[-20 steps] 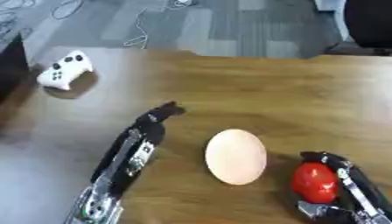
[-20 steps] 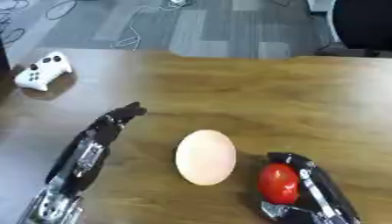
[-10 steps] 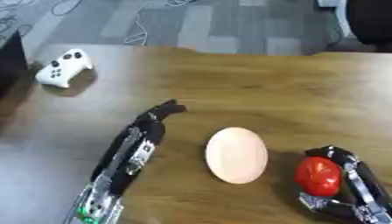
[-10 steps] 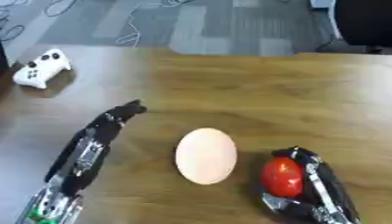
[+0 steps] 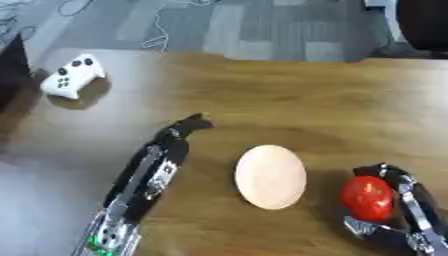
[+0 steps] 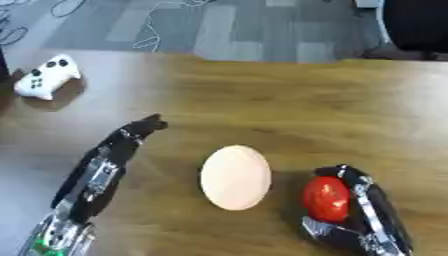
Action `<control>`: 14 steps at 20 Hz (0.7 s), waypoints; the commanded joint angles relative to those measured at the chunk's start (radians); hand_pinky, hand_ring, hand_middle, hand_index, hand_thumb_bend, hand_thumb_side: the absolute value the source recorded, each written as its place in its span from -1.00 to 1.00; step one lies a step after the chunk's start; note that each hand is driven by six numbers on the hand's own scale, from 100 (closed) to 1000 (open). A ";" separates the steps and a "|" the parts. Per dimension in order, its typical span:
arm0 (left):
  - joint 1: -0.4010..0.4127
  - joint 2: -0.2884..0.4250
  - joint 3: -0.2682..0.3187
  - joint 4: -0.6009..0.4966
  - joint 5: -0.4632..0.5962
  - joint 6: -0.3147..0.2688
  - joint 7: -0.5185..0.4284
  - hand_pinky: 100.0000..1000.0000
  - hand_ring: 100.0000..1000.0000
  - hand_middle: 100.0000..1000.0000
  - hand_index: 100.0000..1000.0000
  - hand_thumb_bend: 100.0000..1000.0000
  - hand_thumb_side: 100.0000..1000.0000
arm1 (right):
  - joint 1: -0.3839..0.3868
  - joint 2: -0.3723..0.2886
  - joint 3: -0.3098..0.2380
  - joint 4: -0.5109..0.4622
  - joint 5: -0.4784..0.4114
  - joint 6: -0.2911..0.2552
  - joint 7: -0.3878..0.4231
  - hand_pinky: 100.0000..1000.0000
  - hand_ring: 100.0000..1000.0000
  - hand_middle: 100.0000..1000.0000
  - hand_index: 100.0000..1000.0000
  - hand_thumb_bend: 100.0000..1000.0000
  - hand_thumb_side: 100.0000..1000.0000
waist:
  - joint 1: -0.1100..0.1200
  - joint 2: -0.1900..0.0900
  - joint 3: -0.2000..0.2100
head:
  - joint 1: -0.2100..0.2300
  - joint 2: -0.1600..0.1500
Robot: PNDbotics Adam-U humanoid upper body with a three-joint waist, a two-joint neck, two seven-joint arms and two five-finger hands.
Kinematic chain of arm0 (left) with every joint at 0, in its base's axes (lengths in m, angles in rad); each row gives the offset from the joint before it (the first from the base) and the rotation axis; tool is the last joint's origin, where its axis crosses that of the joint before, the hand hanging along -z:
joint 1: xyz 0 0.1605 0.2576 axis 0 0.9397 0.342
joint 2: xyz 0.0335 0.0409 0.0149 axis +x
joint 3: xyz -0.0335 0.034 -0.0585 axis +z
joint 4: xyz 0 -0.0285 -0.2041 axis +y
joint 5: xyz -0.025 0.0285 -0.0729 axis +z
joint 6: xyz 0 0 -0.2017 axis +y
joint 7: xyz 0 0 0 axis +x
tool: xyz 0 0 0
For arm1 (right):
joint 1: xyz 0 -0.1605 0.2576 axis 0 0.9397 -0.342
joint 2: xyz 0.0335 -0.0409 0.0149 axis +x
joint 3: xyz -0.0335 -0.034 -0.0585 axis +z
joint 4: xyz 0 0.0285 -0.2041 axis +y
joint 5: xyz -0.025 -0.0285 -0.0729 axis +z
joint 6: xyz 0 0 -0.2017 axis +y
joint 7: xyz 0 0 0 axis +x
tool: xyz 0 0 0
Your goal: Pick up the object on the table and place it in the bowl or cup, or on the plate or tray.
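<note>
A: Where is the red object?
B: The tomato (image 6: 326,198) sits low on the right of the wooden tabletop (image 5: 289,100), clasped by the right hand (image 6: 367,215), whose fingers curl round it.

A: And the plate?
B: The pale oval plate (image 5: 270,176) lies just left of it, apart.

A: The left hand?
B: The left hand (image 5: 179,134) lies relaxed, fingers straight. 1 white controller (image 5: 72,80) sits far left.

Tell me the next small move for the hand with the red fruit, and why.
Probably lift it off the table first, then carry it leftward, over the plate. The right hand has its fingers curled around the red tomato-like fruit, and the pale oval plate lies bare just beside it on the table. The left hand rests extended, clear of that path.
</note>
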 commanded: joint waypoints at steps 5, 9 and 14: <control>-0.003 0.018 0.006 -0.014 0.001 0.000 0.000 1.00 1.00 0.53 0.70 -0.86 0.94 | 0.046 -0.099 -0.008 -0.138 0.009 0.034 0.027 -0.33 -0.98 -0.81 -0.16 -0.18 -0.85 | -0.018 -0.042 0.017 | -0.005 -0.013; -0.003 0.025 0.004 -0.015 0.011 0.001 -0.002 0.99 1.00 0.53 0.70 -0.85 0.93 | 0.058 -0.122 0.001 -0.151 0.012 0.050 0.058 -0.32 -0.98 -0.80 -0.16 -0.18 -0.85 | -0.030 -0.057 0.039 | -0.005 -0.020; 0.003 0.036 0.003 -0.014 0.023 0.004 -0.003 0.99 1.00 0.52 0.70 -0.85 0.92 | 0.073 -0.154 0.007 -0.154 0.011 0.059 0.076 -0.30 -0.97 -0.80 -0.17 -0.18 -0.85 | -0.047 -0.077 0.065 | -0.004 -0.028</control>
